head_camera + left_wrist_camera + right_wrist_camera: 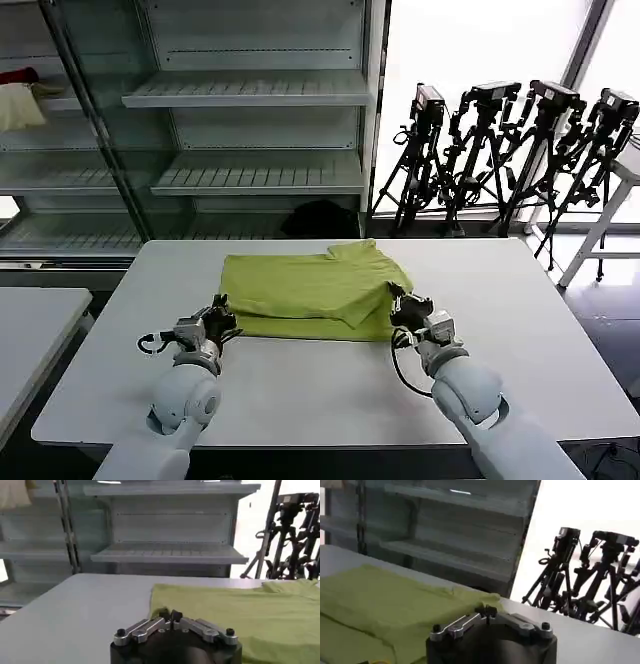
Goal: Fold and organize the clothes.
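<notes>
Lime T-shirt [305, 295] lying mid-table [540, 330], already folded over once at least; layered near edge, one sleeve sticking out toward far side. Looks partway done: prob more folds + squaring up left.
Left gripper [222, 318] at shirt's near-left corner, fingers together, apparently pinching the hem.
Right gripper [405, 310] at shirt's near-right edge; can't tell finger state.

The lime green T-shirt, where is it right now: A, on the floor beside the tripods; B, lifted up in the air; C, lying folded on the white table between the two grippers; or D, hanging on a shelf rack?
C: the T-shirt lies folded on the white table, with the left gripper at one near corner and the right gripper at the other.
</notes>
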Tool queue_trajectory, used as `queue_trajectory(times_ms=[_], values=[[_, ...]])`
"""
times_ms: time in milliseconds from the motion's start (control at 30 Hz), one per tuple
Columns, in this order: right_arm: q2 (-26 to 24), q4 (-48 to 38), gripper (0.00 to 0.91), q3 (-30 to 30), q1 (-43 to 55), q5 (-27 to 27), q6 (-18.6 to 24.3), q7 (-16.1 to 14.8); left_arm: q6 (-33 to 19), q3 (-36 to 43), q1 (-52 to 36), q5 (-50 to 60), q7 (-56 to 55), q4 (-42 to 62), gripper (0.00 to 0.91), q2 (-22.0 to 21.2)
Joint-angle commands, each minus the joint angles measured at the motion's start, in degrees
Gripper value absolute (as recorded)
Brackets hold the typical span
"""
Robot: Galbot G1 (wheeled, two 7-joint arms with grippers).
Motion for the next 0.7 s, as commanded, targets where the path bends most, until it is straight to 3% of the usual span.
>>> queue_trajectory(times_ms=[33,133,167,200,267,367,433,467,700], values=[[1.2,-4.8,0.0,-2.9,3.6,-1.8,0.8,0.5,0.3,0.0,-0.6,2.0,0.2,1.8,0.091,0.0],[1.6,-5.2,0.0,-3.3,3.8,-1.9,0.6,0.4,-0.1,-0.1,-0.5,1.9,0.9,1.8,0.111,0.1],[1.6,-5.2,0.0,-3.3,3.7,-1.9,0.6,0.4,0.0,-0.2,-0.5,1.9,1.4,1.6,0.292,0.1],[1.7,-5.3,0.0,-3.3,3.6,-2.0,0.6,0.4,0.0,-0.2,-0.4,2.0,1.7,1.5,0.655,0.2],[1.8,-5.7,0.0,-3.4,3.4,-2.4,0.6,0.8,0.0,-0.2,-0.3,2.1,2.4,1.4,0.856,0.3],[2.0,-6.5,0.0,-3.7,3.7,-2.9,0.7,1.0,0.0,-0.2,-0.3,2.4,2.6,1.6,0.877,0.2],[2.3,-6.5,0.091,-4.0,3.9,-2.8,0.1,1.5,0.0,-0.2,-0.2,2.5,2.7,1.6,0.907,0.2],[2.4,-6.2,0.907,-4.1,3.8,-2.7,-0.5,1.7,0.0,-0.2,-0.2,2.6,2.7,1.4,0.907,0.2],[0.7,-0.2,0.907,-1.8,0.4,1.9,-6.6,2.9,0.2,-0.6,2.4,3.5,3.7,-3.0,0.907,2.0]])
